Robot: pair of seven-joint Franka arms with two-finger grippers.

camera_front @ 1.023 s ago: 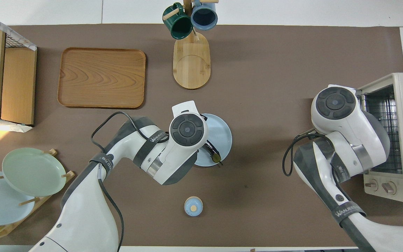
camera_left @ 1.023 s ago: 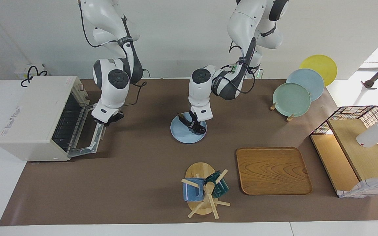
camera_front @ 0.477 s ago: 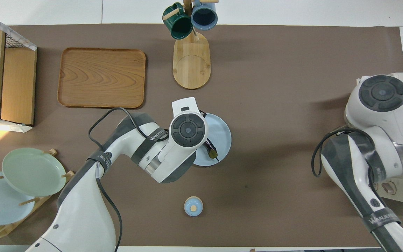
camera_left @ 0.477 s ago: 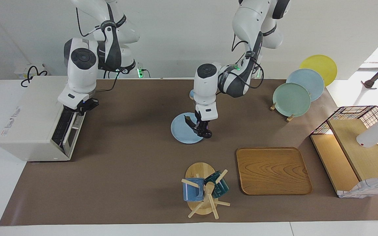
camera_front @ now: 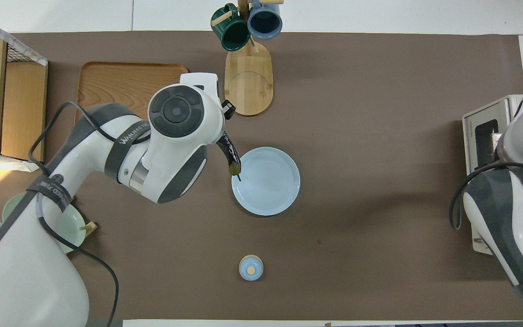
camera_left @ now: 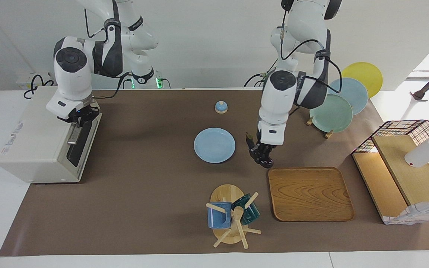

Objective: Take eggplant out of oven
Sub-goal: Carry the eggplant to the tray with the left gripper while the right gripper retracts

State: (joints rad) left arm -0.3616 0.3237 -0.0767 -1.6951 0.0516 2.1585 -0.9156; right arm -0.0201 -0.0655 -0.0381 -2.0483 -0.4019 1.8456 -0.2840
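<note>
The slim dark eggplant [camera_left: 266,161] hangs slanted in the air, and my left gripper [camera_left: 259,152] is shut on it. It is over the brown mat between the blue plate [camera_left: 214,145] and the wooden tray [camera_left: 309,193]. From above, the eggplant [camera_front: 230,157] points its stem tip at the plate's rim. The cream-white oven [camera_left: 32,137] stands at the right arm's end of the table with its door shut. My right gripper [camera_left: 77,116] sits at the top edge of that door.
A mug rack [camera_left: 233,216] with two mugs stands farther from the robots than the plate. A small blue knobbed lid [camera_left: 221,107] lies nearer to them. A stand of plates [camera_left: 331,111] and a wire-backed wooden shelf [camera_left: 404,167] fill the left arm's end.
My left gripper lifted the eggplant off the blue plate and carried it toward the wooden tray. My right arm swung the oven door up until it was shut.
</note>
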